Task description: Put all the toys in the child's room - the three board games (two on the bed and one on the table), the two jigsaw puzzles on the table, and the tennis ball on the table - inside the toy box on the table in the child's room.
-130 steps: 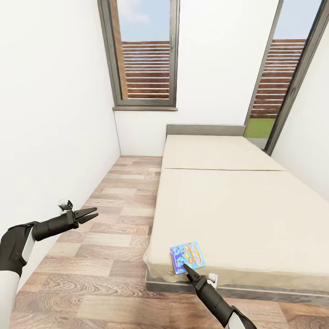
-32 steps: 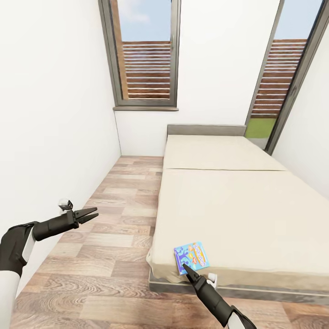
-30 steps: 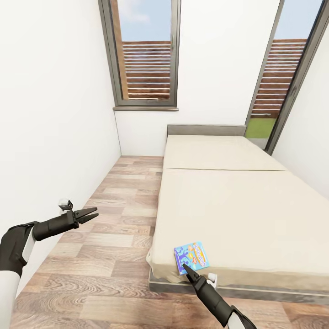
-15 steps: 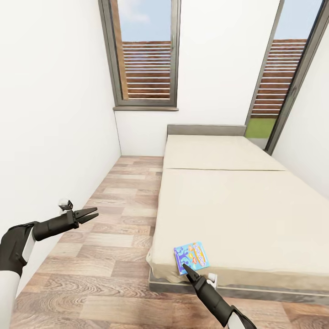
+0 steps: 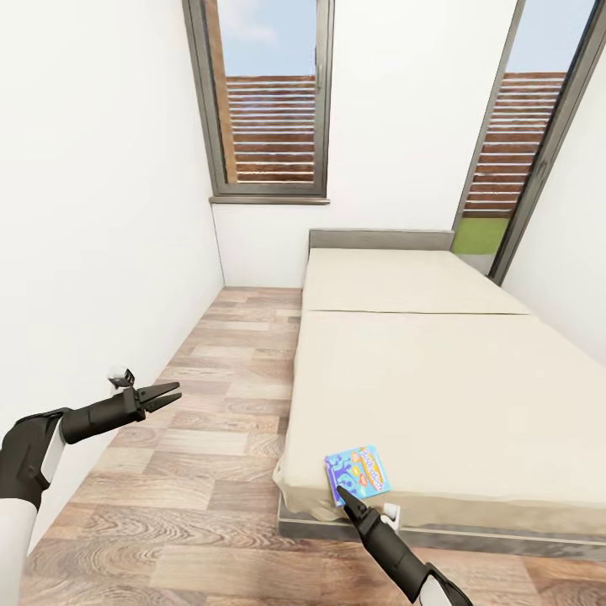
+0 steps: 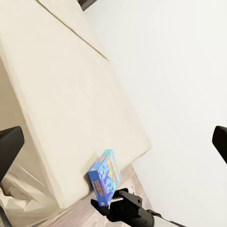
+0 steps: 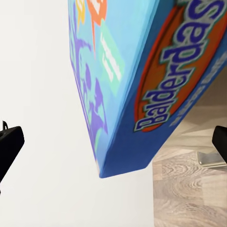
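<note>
Beige bedding covers the bed [image 5: 438, 379], which carries one board game [image 5: 358, 473] flat at its near left corner, beside the foot edge. Against the earlier pictures, the whole scene is shifted slightly rightward; a small camera or base adjustment is judged, not movement of the game. No pick-up has yet been made. The right hand [image 5: 340, 493] is held low at the foot edge, tips at the game's near edge, its fingers seen parted in its wrist view. The left hand [image 5: 167, 391] is extended over the floor [image 5: 210, 404], parted, empty.
</note>
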You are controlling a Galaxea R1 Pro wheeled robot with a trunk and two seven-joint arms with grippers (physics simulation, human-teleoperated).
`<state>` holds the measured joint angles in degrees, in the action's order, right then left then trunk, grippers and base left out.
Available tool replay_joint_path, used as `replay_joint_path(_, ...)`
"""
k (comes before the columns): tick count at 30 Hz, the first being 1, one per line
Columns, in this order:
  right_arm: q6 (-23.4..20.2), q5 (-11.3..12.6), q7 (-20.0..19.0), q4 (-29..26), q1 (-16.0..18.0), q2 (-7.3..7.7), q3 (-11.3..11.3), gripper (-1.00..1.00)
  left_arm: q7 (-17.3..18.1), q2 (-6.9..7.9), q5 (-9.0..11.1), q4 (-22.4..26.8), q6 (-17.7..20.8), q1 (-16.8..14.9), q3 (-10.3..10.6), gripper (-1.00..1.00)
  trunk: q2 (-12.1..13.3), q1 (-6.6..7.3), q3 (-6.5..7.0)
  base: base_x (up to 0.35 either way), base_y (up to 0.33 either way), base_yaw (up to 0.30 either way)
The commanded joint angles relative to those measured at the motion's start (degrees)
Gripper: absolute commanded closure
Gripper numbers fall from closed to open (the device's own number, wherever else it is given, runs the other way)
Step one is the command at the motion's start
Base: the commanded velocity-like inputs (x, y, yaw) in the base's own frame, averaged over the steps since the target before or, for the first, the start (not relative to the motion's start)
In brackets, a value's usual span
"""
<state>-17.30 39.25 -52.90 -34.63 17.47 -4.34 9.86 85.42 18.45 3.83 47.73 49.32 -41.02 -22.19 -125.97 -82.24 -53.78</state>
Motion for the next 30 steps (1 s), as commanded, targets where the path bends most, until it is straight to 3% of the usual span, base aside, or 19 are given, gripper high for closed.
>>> replay_joint_path(1, -0.54, 0.19, -0.18, 0.0, 0.03, -0.06, 0.25, -1.0, 0.19, 0.01, 0.02, -0.01, 0.6, -0.03, -0.02, -1.0, -0.02, 0.01, -0.05, 0.0, 0.019, 0.0)
replay_joint_path(30, -0.55, 0.14, -0.1, 0.0, 0.05, -0.07, 0.16, -1.0, 0.34, 0.01, 0.04, -0.01, 0.6, -0.03, -0.05, -1.0, -0.02, 0.01, -0.05, 0.008, 0.002, 0.0)
